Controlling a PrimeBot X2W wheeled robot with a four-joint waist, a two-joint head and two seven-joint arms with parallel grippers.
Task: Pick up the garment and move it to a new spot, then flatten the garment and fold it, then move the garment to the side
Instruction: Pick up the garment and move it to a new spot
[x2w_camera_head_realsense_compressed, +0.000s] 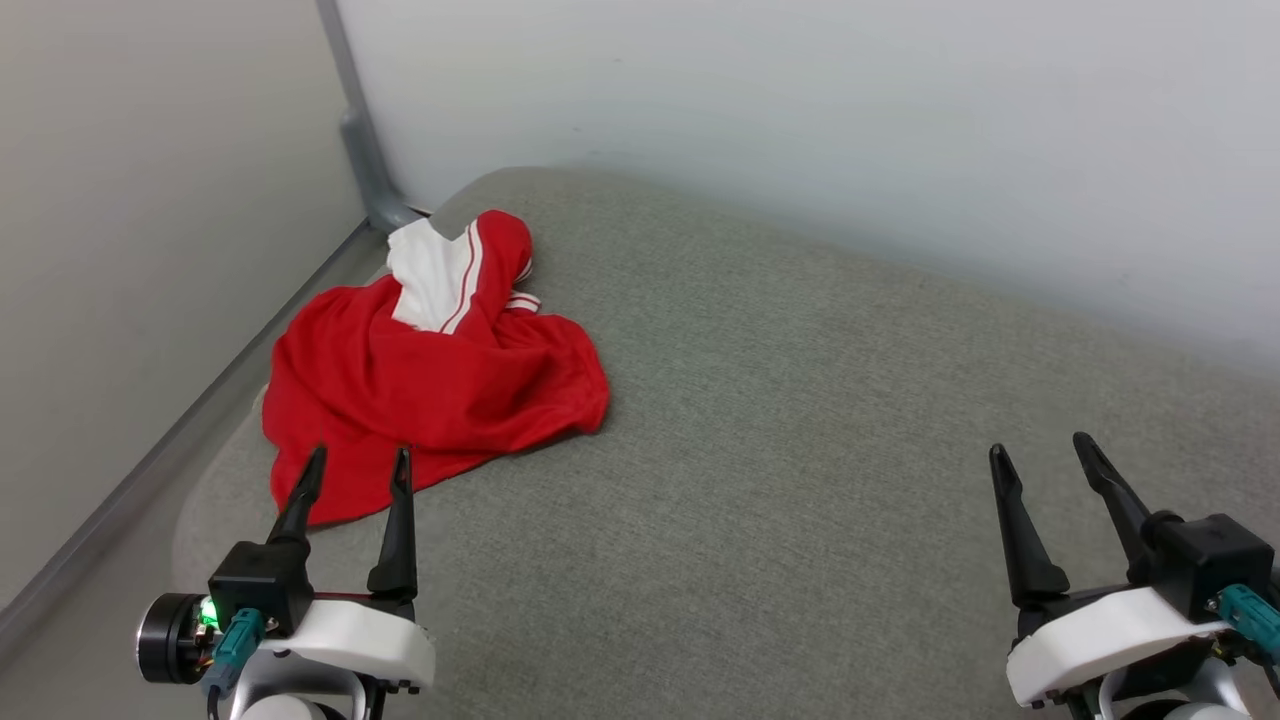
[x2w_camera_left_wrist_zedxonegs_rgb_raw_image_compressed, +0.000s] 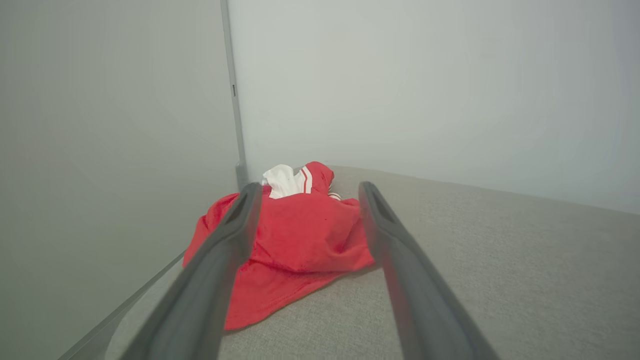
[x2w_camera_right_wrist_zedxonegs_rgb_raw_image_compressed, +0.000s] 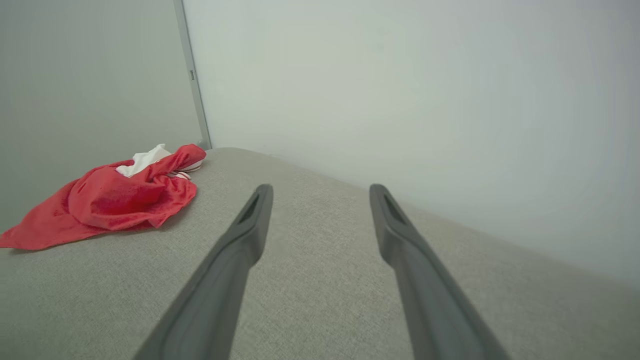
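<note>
Two grippers are hovering, jaws spread wide and holding nothing. The left gripper (x2w_camera_head_realsense_compressed: 360, 453) is hanging over the grey cushion's (x2w_camera_head_realsense_compressed: 800, 450) near-left part, just beside the garment (x2w_camera_head_realsense_compressed: 430, 400). The right gripper (x2w_camera_head_realsense_compressed: 1040, 444) is hanging over its near-right part. The garment is lying crumpled at the cushion's far-left corner.

Soft matt red cloth garment (x2w_camera_head_realsense_compressed: 430, 400) lies on a coarse woven grey fabric surface (x2w_camera_head_realsense_compressed: 800, 450).
</note>
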